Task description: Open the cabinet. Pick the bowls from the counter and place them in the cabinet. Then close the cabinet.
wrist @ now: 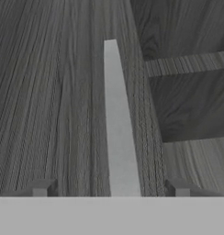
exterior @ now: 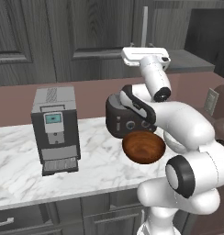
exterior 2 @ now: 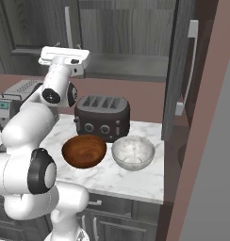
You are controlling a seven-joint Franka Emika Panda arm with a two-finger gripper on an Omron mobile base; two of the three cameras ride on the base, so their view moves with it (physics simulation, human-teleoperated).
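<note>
left base view: the end effector [exterior: 146,56] sits upper centre of the frame, a white block pressed up toward the cabinet [exterior: 100,32], just below the lower end of a silver bar handle [exterior: 144,25]. its jaws are hidden here. the reddish-brown bowl [exterior: 143,147] lies right of centre on the marble table [exterior: 22,170], well below the end effector, in front of the black toaster [exterior: 120,117]. a grey coffee machine [exterior: 54,128] stands at centre left.

right base view: the end effector [exterior 2: 64,56] is at upper left, under a handle [exterior 2: 68,26] on the cabinet door [exterior 2: 112,26]. the reddish-brown bowl [exterior 2: 84,151] and the pale bowl [exterior 2: 133,153] sit side by side at lower centre, close but apart, both well below the end effector. the toaster [exterior 2: 102,116] stands behind them. another long handle [exterior 2: 188,66] runs down the right side.

hand view: two fingertips [wrist: 40,188] rise at the bottom, spread wide, with the silver handle [wrist: 117,128] running up between them, touching neither. the end effector stands open around the bar, holding nothing.
</note>
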